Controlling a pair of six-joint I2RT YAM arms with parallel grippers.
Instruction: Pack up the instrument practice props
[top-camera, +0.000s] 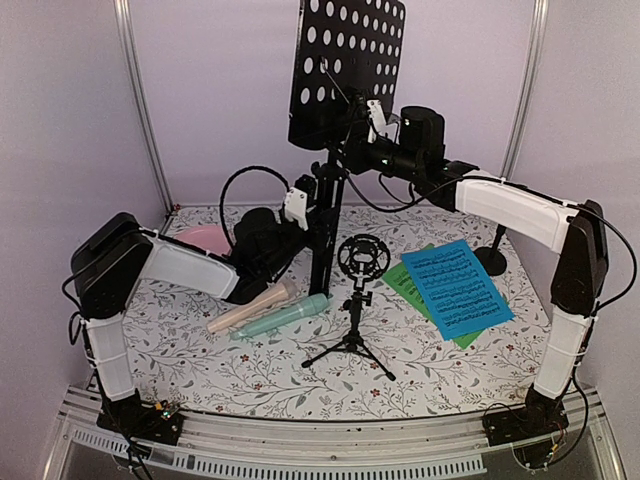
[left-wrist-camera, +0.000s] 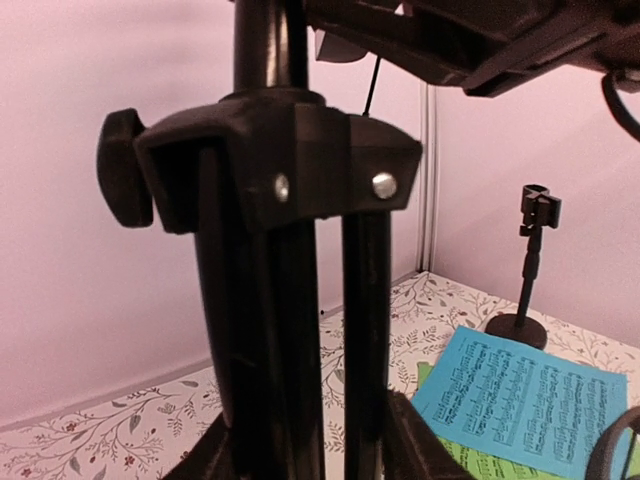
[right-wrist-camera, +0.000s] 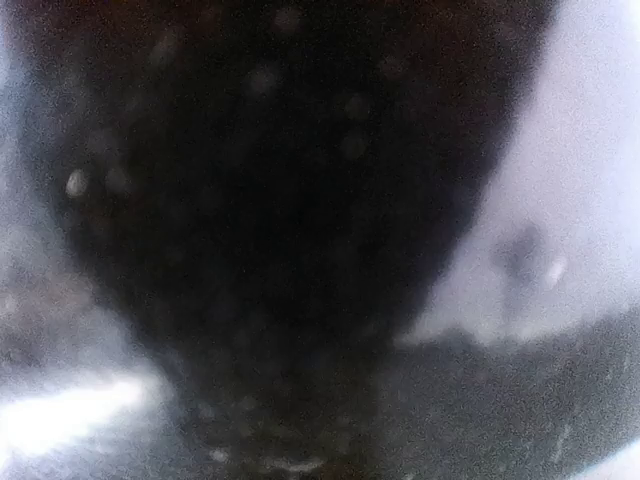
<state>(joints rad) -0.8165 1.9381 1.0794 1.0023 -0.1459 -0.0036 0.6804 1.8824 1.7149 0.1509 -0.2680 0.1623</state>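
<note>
The black perforated music rack stands upright at the back on its pole, its tripod legs folded in. My left gripper is part open round those legs near their top, one finger on each side. My right gripper is clamped at the rack's neck just below the tray; its wrist view is only a dark blur. A beige microphone and a mint microphone lie side by side on the table. A small black microphone tripod stands at the centre. A blue music sheet lies over a green one.
A second small black stand with a round base stands at the back right. A pink bowl sits behind my left arm. The floral table is walled by pale panels on three sides.
</note>
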